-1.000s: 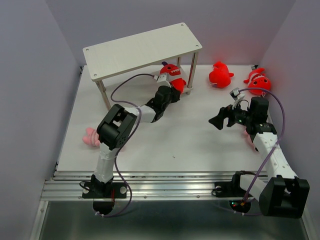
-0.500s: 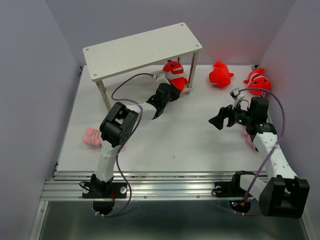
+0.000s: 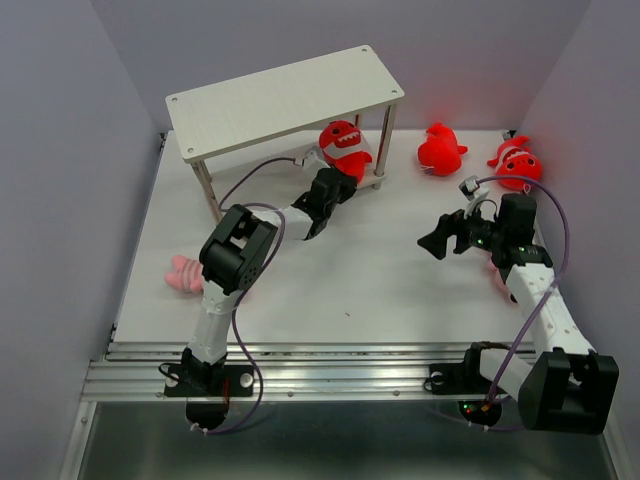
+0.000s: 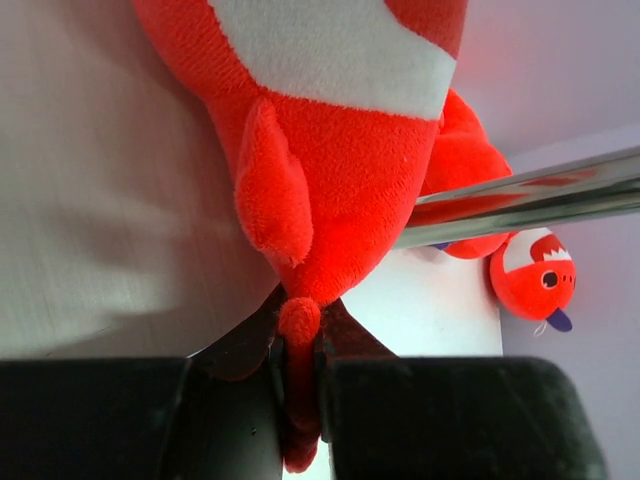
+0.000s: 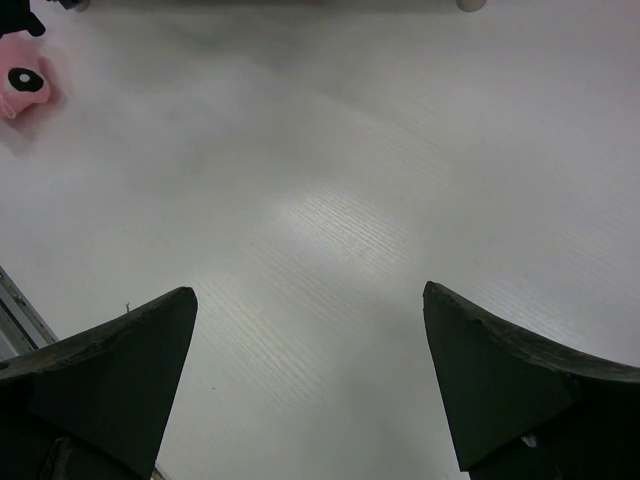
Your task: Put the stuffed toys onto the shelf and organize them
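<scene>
shelf (image 3: 285,100): white two-tier rack on thin metal legs, standing toward the far left corner of the table (image 3: 350,290).
left gripper (image 4: 298,345): fingers pressed together on the thin tail of the held red shark (image 4: 330,150); the arm reaches out to the shelf's right end.
held red shark: under the top board at the shelf's right end, by the right legs, white toothy mouth upward; whether it rests on the lower tier cannot be told.
second red shark (image 3: 440,150): on the table near the far edge, just right of the shelf.
third red shark (image 3: 516,165): in the far right corner of the table, apart from the second.
pink toy (image 3: 183,274): at the left edge of the table, beside the left arm.
second pink toy (image 3: 497,280): near the right edge, mostly hidden under the right arm.
right gripper (image 5: 310,300): fingers spread wide with nothing between them, over bare table right of centre.
</scene>
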Motion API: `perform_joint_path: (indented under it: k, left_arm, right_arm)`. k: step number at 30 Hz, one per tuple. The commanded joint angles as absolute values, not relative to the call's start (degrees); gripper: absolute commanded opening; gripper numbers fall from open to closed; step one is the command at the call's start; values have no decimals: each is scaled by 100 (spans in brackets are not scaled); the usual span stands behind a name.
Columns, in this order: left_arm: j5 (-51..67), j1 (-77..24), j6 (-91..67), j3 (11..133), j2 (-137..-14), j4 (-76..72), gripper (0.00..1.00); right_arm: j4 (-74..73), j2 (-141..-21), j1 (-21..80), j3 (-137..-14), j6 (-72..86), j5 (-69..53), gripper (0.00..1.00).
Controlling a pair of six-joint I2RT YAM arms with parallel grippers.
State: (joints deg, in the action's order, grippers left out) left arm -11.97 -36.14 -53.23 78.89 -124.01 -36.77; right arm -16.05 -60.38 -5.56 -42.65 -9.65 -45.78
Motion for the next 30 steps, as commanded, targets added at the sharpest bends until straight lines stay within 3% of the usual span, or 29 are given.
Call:
perform_joint_path:
  k: [1,10,18,21,30]
  left_arm:
    - [-1608,-3586,-5748,7726,-12094,-4034,10]
    - [-1564,-3621,-6082,7840,-12243,-4104,14]
    - [-1503,-3639,-6205,7612,-12112,-4280,41]
    - [-1459,-3639,-6301,7471,-12024,-4280,65]
    - [-1222,-3639,-6161,7216,-11769,-4403,77]
  right_arm:
    - [-1468,-6021,-554,-4351,-1072,-4544,100]
    - [-1477,-6047,-554,-4359,-1090,-4500,100]
    - [-1468,-6073,-554,-4351,-1116,-4456,100]
    - [-1468,-6091,-554,-4351,-1125,-4430,100]
    - [-1468,-6144,-554,-4342,-1169,-4333,100]
